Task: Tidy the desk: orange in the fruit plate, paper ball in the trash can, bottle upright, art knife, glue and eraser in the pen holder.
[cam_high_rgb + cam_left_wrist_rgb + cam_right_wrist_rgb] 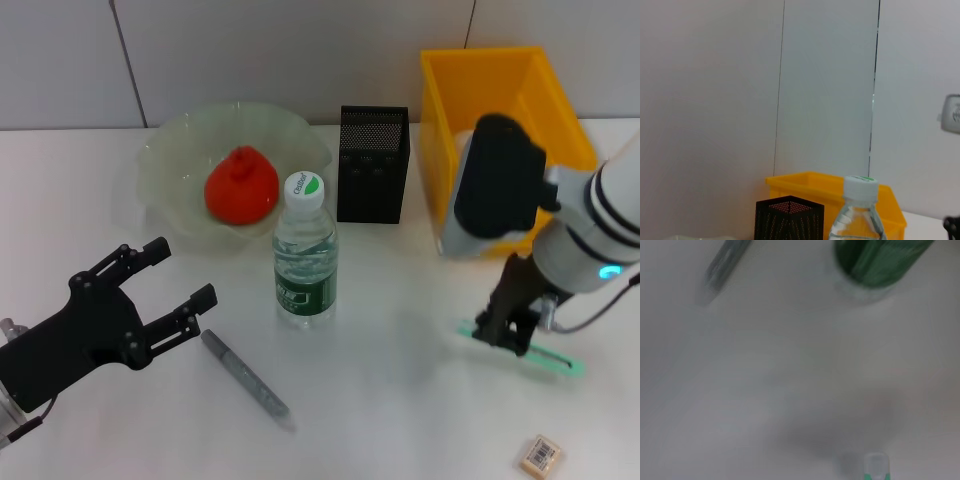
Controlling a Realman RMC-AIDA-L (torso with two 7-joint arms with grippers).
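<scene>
The orange (241, 186) lies in the pale-green fruit plate (165, 160) at the back left. In the middle the bottle (305, 252) stands upright, with the black mesh pen holder (372, 163) behind it. My right gripper (507, 330) holds a slim green stick (545, 356) just off the table. A grey pen-shaped stick (247, 376) lies in front of the bottle. Which one is the art knife and which the glue I cannot tell. The tan eraser (541, 454) rests at the front right. My left gripper (183, 273) hovers open at the front left, holding nothing. The paper ball is in the yellow trash can, partly hidden by my right arm.
The yellow trash can (556, 100) stands at the back right, partly behind my right arm. The left wrist view shows the bottle (859, 212), pen holder (789, 220) and trash can (810, 182) against a pale wall. In the right wrist view the green stick's tip (875, 466) shows.
</scene>
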